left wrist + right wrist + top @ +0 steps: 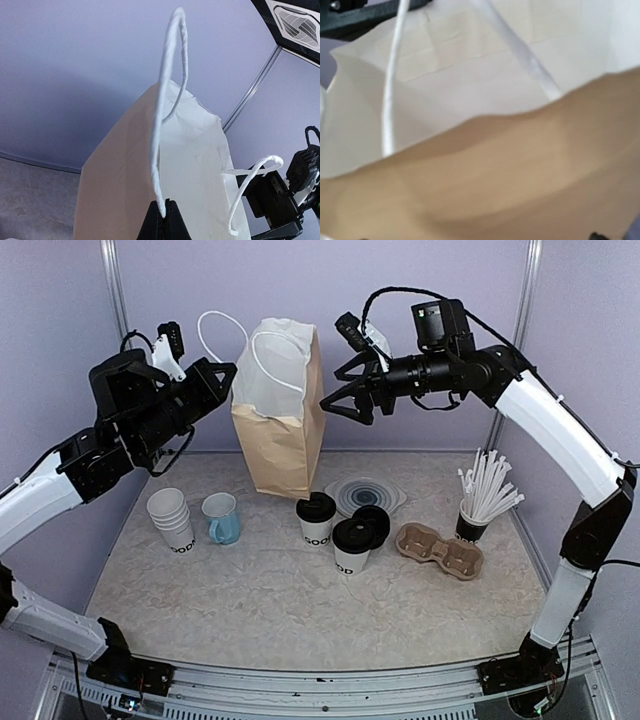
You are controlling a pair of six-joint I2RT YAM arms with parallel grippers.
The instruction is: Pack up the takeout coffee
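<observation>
Coffee [352, 546]: lidded white cup, upright on the table [300, 620], front of centre, not gripped by either arm. A second lidded cup [316, 519] stands just beside it to the left. A dark lid sits behind; can't tell if there is a cup under it.

Bag [280, 430]: upright behind the cups, mouth open, well above them.

Left gripper [164, 216]: pinched tight on the foot of one white handle [167, 95], carrying the bag by it.

Right gripper [345, 400]: jaws spread wide, holding nothing, level with the bag's right rim. Its wrist view is filled by the rim and the inside of the bag.

Step, as I read it: open bag being carried by its handle; packing proper not begun.

Next move calls for the left arm to set the bag down on the table and let go of the handle.
</observation>
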